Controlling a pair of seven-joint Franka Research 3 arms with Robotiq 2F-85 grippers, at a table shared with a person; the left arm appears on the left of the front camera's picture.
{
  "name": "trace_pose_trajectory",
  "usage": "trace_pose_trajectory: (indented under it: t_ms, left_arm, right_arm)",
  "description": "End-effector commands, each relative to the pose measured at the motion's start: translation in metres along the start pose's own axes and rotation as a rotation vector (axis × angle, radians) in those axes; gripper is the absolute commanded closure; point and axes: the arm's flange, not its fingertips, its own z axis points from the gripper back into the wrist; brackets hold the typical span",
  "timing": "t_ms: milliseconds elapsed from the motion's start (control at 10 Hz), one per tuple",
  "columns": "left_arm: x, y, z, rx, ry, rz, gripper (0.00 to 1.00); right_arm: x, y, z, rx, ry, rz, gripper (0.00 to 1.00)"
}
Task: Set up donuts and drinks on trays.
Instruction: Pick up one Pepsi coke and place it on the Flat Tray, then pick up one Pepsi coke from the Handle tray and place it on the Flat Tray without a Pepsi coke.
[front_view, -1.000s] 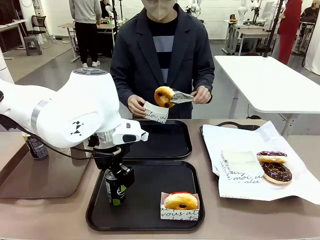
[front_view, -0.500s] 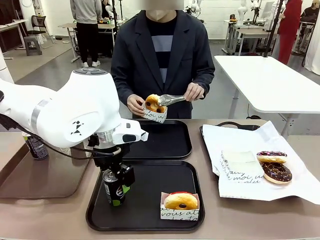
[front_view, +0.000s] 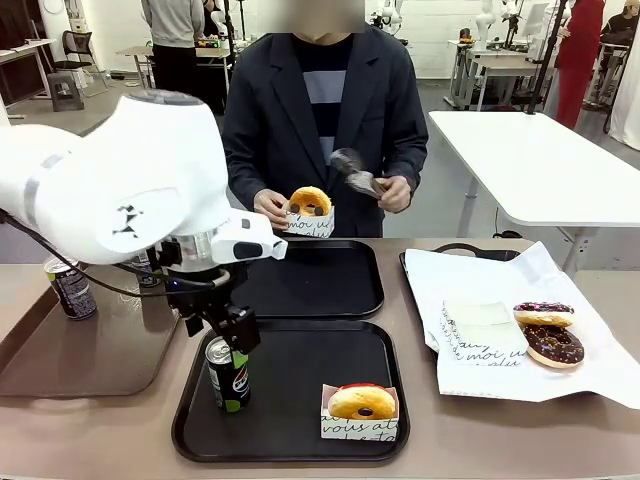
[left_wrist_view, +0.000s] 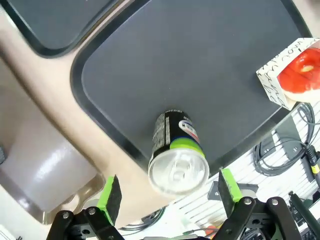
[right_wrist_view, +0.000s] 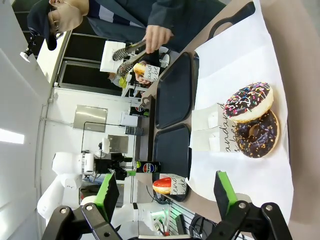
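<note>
near tray (front_view: 300, 370), black, at the near edge of the counter (front_view: 120, 440). a donut (front_view: 362, 402) in a printed sleeve sits in its near right corner. a can (front_view: 228, 375) stands upright on the tray's left part, just inside the rim, well apart from the donut.

left pincer (front_view: 238, 338) hangs just above the can top, pointing down. wrist view: jaws wide, green pads (left_wrist_view: 111, 194) on either side of the can's silver top. there is a gap on both sides, so no contact and no grip.

right pincer (right_wrist_view: 165, 192): wide, pads far apart, nothing between them. its camera looks along the paper (front_view: 500, 290) at the counter's right.

left of the near tray is a brown tray (front_view: 90, 360). a second can (front_view: 72, 288) stands upright at its far left.

right side: the paper spreads out with its near edge on the counter. on it lie an empty sleeve (front_view: 485, 335) and, just beside that, two chocolate donuts (front_view: 553, 344) touching each other. the sprinkled one is on the far side.

far tray (front_view: 320, 285), black, lies directly behind the near tray, rims nearly touching.

far side: a person (front_view: 325, 110) in a dark jacket. one hand (front_view: 268, 208) has a held donut (front_view: 310, 208), sleeved, above the far tray's far rim. the other hand (front_view: 393, 192) grips tongs (front_view: 352, 170), raised and apart from that donut, tips blurred.
</note>
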Motion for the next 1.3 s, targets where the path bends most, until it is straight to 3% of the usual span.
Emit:
trace_pose_trajectory:
  t_ms: [0, 200, 500, 1000, 1100, 1200]
  left_arm:
    - [-0.017, 0.003, 0.029, 0.048, -0.040, 0.013, 0.00]
    - [-0.053, 0.010, 0.067, 0.005, -0.111, 0.025, 0.00]
    - [-0.098, 0.025, 0.103, 0.048, -0.223, 0.113, 0.00]
    - [-0.092, 0.061, 0.102, 0.030, -0.193, 0.262, 0.00]
    - [-0.105, 0.051, 0.112, 0.041, -0.235, 0.185, 0.00]
    - [-0.105, 0.051, 0.112, 0.041, -0.235, 0.185, 0.00]
  right_arm:
    - [0.003, -0.002, -0.001, 0.026, -0.016, 0.020, 0.00]
    - [0.003, -0.002, -0.001, 0.026, -0.016, 0.020, 0.00]
    - [0.003, -0.002, -0.001, 0.026, -0.016, 0.020, 0.00]
    - [0.003, -0.002, -0.001, 0.026, -0.016, 0.020, 0.00]
    - [0.003, -0.002, -0.001, 0.026, -0.016, 0.020, 0.00]
    - [0.003, -0.002, -0.001, 0.026, -0.016, 0.020, 0.00]
